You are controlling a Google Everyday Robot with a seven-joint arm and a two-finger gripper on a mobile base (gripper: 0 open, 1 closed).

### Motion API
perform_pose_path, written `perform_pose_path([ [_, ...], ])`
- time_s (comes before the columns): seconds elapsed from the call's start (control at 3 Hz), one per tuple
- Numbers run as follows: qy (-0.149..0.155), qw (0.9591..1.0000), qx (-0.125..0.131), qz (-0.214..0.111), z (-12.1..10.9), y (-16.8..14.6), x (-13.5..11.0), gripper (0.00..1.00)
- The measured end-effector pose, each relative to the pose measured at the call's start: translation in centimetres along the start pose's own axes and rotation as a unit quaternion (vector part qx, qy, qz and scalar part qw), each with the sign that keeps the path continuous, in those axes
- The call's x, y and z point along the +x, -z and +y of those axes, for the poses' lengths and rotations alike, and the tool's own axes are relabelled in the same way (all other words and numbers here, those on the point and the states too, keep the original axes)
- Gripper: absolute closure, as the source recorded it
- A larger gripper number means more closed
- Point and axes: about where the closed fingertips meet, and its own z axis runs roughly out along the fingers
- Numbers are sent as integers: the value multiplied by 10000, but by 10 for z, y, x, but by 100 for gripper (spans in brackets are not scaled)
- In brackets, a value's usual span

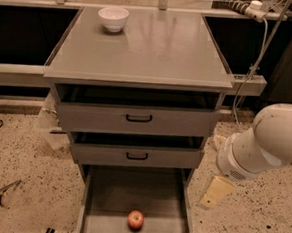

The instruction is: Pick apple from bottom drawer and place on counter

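Note:
The small red apple (135, 220) lies on the floor of the open bottom drawer (125, 192), near its front middle. The grey counter (150, 48) tops the cabinet above. My white arm (264, 142) reaches in from the right. My gripper (215, 191) is a pale yellowish piece hanging low beside the right wall of the bottom drawer, outside it. It is to the right of the apple, slightly farther back, and apart from it. It holds nothing that I can see.
A white bowl (113, 19) stands at the counter's back left. Two upper drawers with black handles (139, 118) are slightly open. A white cable (252, 66) hangs at the right. Speckled floor surrounds the cabinet.

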Motion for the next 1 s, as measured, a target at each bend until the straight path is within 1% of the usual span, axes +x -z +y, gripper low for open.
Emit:
perform_pose_path([
  [0.33, 0, 10000, 0, 0, 0, 0, 0, 0],
  [0.67, 14, 10000, -11, -73, 3, -12, 2, 0],
  [1.0, -20, 9995, -101, -286, 10, -58, 5, 0],
])
